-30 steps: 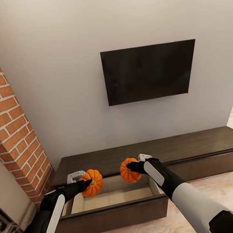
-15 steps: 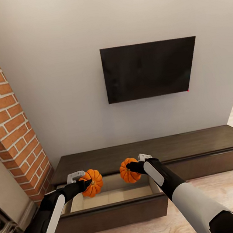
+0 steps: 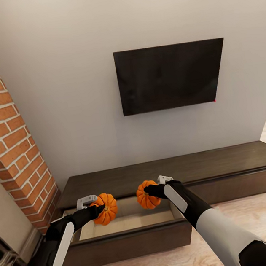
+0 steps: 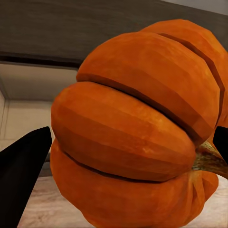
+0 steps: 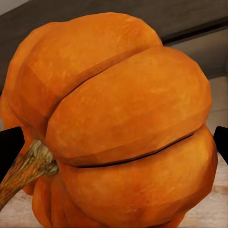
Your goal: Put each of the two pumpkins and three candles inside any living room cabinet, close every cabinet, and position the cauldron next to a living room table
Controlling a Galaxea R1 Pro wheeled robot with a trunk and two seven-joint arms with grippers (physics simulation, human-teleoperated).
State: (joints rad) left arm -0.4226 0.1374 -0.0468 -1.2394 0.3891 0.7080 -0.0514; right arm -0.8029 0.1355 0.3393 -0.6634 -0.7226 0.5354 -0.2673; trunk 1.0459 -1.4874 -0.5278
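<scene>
left gripper clamps ribbed orange left pumpkin | right gripper clamps right pumpkin | both above open dark-brown drawer cabinet | risk: releasing high, pumpkins bounce over rim

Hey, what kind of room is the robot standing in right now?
Most likely a living room: a flat black TV hangs on a pale wall above a long, low dark-brown wooden cabinet, with a red brick column and light wood plank floor alongside.
</scene>
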